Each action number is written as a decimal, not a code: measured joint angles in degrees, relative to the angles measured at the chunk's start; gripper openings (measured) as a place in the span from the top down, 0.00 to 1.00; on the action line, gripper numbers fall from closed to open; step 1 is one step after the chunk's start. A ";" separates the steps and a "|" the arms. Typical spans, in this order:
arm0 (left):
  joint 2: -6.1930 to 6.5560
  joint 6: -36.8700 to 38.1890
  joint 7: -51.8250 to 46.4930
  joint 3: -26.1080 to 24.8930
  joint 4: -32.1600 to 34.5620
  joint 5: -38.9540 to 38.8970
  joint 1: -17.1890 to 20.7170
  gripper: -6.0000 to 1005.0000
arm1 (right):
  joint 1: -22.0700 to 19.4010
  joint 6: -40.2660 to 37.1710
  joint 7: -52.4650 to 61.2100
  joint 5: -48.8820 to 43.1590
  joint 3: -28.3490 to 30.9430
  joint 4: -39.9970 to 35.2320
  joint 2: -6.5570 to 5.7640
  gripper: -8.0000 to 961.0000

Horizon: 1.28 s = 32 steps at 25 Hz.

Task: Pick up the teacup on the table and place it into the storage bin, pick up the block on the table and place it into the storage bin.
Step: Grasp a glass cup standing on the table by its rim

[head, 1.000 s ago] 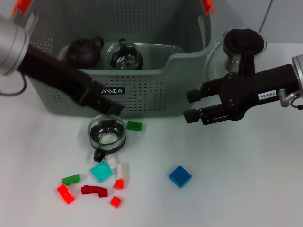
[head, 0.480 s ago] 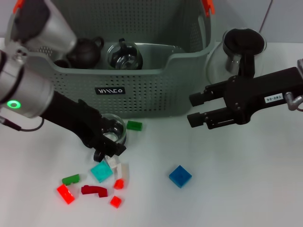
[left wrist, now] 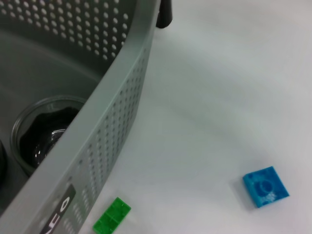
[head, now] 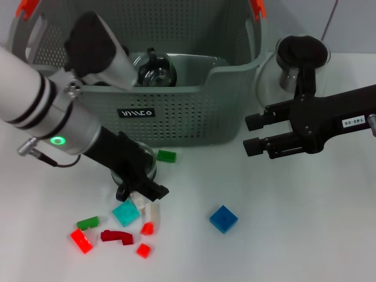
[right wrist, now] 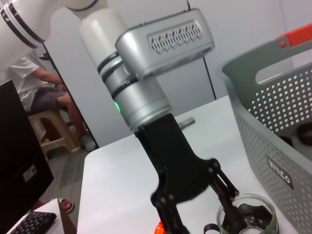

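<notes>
Storage bin [head: 194, 126]: grey perforated basket at the far edge of the tabletop, scooped front rim facing the robot, presumably to ease loading. It already holds a dark teapot [head: 97, 64], mostly hidden by the arm, and a glass vessel [head: 154, 69].

Teacup [head: 141, 165]: clear glass with a black handle, upright on the tabletop just in front of the bin wall, not yet lifted.

Left gripper [right wrist: 204, 202]: lowered over the teacup. In the right wrist view its jaws stand spread, one finger beside the cup rim and the other clear of it, so nothing is clamped. Judged to be positioning for the grasp.

Blocks: green block [head: 167, 155] just beside the teacup, near the bin wall; blue block [head: 223, 218] alone toward the near edge, well apart from the rest; a loose cluster containing the cyan block [head: 126, 212] near the left gripper. All remain on the tabletop.

Right gripper [head: 249, 134]: held above the tabletop at the bin's right end, jaws parted and empty, seemingly waiting clear of the working arm.

Glass pitcher [head: 301, 56]: behind the right arm, beside the bin.
</notes>
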 joint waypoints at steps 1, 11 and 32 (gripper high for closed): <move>-0.01 -0.94 -0.55 0.88 0.48 0.12 -0.03 0.18 | -0.01 0.00 -0.02 0.00 0.03 0.00 0.00 0.30; 0.13 -5.60 -3.20 2.24 3.68 1.39 -0.95 0.18 | -0.07 0.00 -0.43 -0.01 0.38 0.00 0.01 0.30; 0.04 -13.00 -5.29 3.72 10.38 3.80 -1.76 0.18 | -0.53 0.58 -1.19 -0.01 0.46 0.75 0.01 0.30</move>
